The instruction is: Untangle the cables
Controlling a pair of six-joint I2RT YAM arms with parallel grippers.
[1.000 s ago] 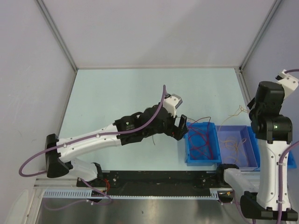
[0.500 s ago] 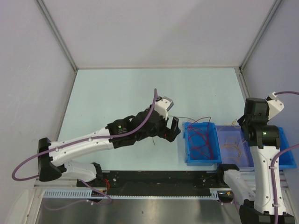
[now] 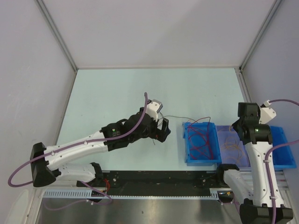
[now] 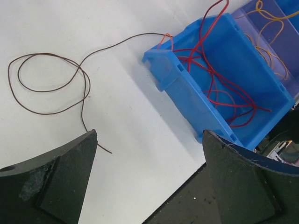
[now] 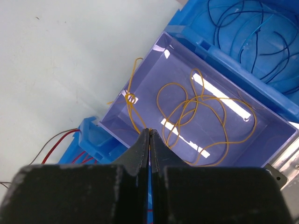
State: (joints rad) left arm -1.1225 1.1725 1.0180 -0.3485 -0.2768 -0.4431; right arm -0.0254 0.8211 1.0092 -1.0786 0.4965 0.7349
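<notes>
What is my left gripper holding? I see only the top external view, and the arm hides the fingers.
Observer: Nothing; the left gripper is open, and the dark wire lies looped on the table beyond its fingers.
Operator: And the right one?
Observer: The right gripper is shut, pointing at the yellow wires in the purple bin.
Operator: What is in the far right bin?
Observer: That blue bin holds dark blue wires.
</notes>
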